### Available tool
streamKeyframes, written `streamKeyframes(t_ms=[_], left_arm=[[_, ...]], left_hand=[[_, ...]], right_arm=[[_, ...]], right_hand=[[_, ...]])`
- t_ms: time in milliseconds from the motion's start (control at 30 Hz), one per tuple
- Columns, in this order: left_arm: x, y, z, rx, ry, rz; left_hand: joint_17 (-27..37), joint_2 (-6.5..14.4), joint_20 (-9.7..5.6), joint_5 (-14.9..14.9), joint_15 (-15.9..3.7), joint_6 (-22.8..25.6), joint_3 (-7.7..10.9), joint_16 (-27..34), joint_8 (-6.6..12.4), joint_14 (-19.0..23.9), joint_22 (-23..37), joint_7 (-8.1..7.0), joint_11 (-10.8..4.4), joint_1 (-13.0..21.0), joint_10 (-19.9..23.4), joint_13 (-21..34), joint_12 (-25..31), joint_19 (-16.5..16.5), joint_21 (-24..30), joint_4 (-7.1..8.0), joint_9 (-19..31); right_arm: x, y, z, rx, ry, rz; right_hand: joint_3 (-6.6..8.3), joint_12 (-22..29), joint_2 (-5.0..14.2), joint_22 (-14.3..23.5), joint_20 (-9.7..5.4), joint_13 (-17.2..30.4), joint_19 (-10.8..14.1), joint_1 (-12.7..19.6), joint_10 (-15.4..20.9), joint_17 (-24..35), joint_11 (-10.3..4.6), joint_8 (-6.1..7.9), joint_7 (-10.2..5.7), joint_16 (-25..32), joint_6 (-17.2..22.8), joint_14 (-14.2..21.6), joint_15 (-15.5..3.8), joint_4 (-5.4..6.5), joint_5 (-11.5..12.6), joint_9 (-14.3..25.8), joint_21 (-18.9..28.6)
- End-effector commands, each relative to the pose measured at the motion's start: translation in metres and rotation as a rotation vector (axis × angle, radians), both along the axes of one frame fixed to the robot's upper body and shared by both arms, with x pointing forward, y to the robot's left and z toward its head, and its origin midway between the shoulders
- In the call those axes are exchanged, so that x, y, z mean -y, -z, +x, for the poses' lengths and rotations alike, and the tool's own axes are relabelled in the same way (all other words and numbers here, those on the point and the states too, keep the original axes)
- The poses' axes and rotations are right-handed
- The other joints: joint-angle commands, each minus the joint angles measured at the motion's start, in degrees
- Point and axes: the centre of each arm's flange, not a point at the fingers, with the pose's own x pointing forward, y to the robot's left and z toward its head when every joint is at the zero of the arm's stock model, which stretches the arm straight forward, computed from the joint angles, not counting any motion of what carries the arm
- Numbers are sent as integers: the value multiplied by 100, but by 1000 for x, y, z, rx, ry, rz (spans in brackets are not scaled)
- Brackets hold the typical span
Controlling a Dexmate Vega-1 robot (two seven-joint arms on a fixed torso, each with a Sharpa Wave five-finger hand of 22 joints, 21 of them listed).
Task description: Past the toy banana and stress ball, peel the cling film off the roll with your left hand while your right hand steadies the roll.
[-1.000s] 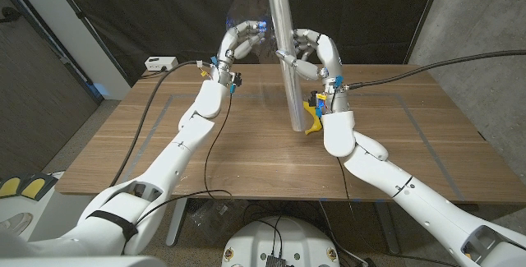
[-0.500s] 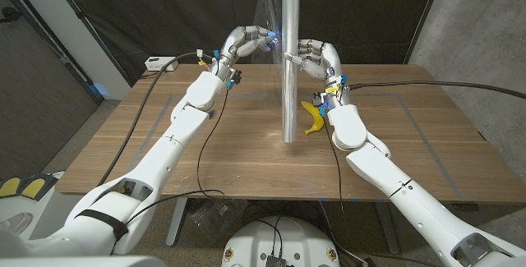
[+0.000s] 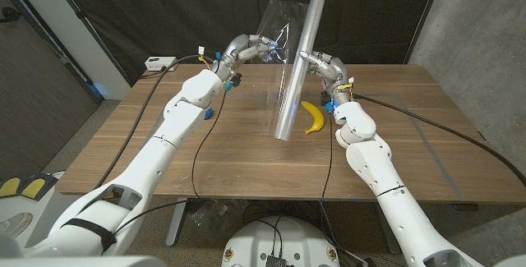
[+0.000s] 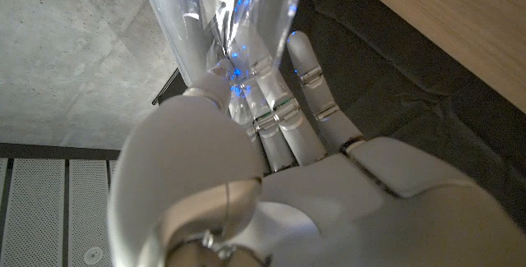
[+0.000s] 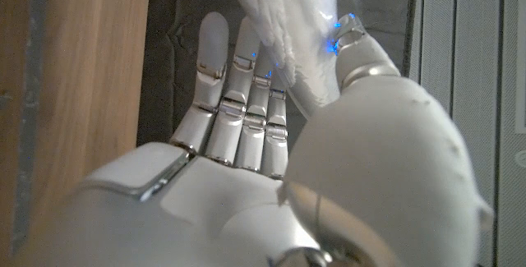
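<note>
Left hand pinching film sheet, stretched toward my right hand, which grips roll. Roll tilted, long axis near-upright, foot in the air above table.

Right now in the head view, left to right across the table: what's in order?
White box at the table's far left edge → left hand pinching the cling film → roll, tilted → toy banana → right hand holding the roll.
</note>
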Motion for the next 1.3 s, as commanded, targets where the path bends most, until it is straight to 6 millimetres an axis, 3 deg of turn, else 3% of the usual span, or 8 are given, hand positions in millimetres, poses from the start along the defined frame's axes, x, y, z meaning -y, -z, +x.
streamKeyframes(t_ms=[33, 300, 400, 633, 733, 900, 1000, 1300], left_arm=[[1, 5, -1, -82, -19, 7], [-1, 6, 1, -123, -43, 32], [-2, 7, 2, -140, -54, 40], [-1, 7, 1, -168, -76, 67], [0, 7, -1, -174, -78, 78], [2, 7, -3, -198, -75, 80], [3, 8, -4, -212, -71, 82], [5, 9, -7, -206, -75, 86]], left_hand=[[44, 17, -263, -9, 8, 101, 17, 20, -12, 42, 2, 154, -212, 23, 257, 53, 41, 23, 84, -37, 41], [90, 10, -273, -19, 12, 129, 25, 9, -28, 47, -11, 176, -213, 38, 262, 106, 64, -10, 168, -36, 63], [105, 9, -272, -23, 15, 133, 28, 5, -33, 48, -16, 176, -209, 43, 266, 123, 72, -13, 198, -35, 75], [147, 3, -271, -34, 12, 169, 43, -2, -54, 69, -33, 207, -189, 65, 277, 171, 94, -26, 287, -40, 82], [161, -1, -258, -38, 19, 187, 46, -3, -61, 80, -40, 211, -186, 67, 281, 187, 101, -29, 318, -37, 82], [194, -15, -263, -47, 22, 210, 59, -11, -77, 99, -59, 237, -180, 80, 285, 226, 116, -30, 393, -40, 99], [209, -19, -264, -51, 22, 221, 65, -13, -84, 109, -69, 239, -167, 85, 285, 244, 122, -30, 429, -40, 107], [254, -36, -260, -59, 26, 238, 83, -34, -112, 113, -103, 255, -150, 91, 277, 294, 132, -66, 520, -36, 130]], right_arm=[[0, 25, 23, -149, -319, 131], [-2, 30, 30, -148, -442, 140], [-3, 30, 32, -143, -456, 128], [-3, 29, 35, -149, -483, 117], [-3, 30, 36, -156, -495, 113], [-4, 33, 36, -165, -532, 114], [-4, 33, 37, -161, -577, 98], [-9, 37, 43, -158, -693, 89]], right_hand=[[754, -13, 1028, 35, -779, 22, -43, 557, 1155, -195, -1191, 27, -955, -159, 865, 1216, -1479, 182, 106, 58, -95], [946, -122, 985, 32, -763, -57, -78, 213, 1091, -542, -1239, -22, -1035, -442, 790, 1135, -1486, 231, 212, 28, -255], [1015, -248, 913, 22, -752, -167, -35, -303, 1004, -687, -1199, -68, -1007, -587, 681, 1075, -1469, 418, 264, 7, -355], [1087, -317, 877, 20, -765, -193, 36, -722, 919, -839, -1161, -77, -975, -744, 640, 975, -1459, 554, 301, 13, -431], [1125, -403, 868, 8, -756, -274, 97, -1095, 856, -963, -1089, -99, -917, -864, 587, 903, -1453, 717, 325, 1, -506], [1162, -719, 751, -82, -762, -517, 356, -2327, 495, -1239, -808, -259, -744, -1175, 201, 559, -1418, 1312, 461, -58, -823], [991, -1115, 548, -206, -702, -765, 602, -3275, -93, -1352, -483, -401, -526, -1347, -341, 162, -1194, 1739, 476, -134, -1178], [642, -1462, 318, -387, -402, -1115, 972, -4598, -827, -1573, 44, -419, -140, -1619, -1165, -372, -739, 1950, 108, -294, -2271]])
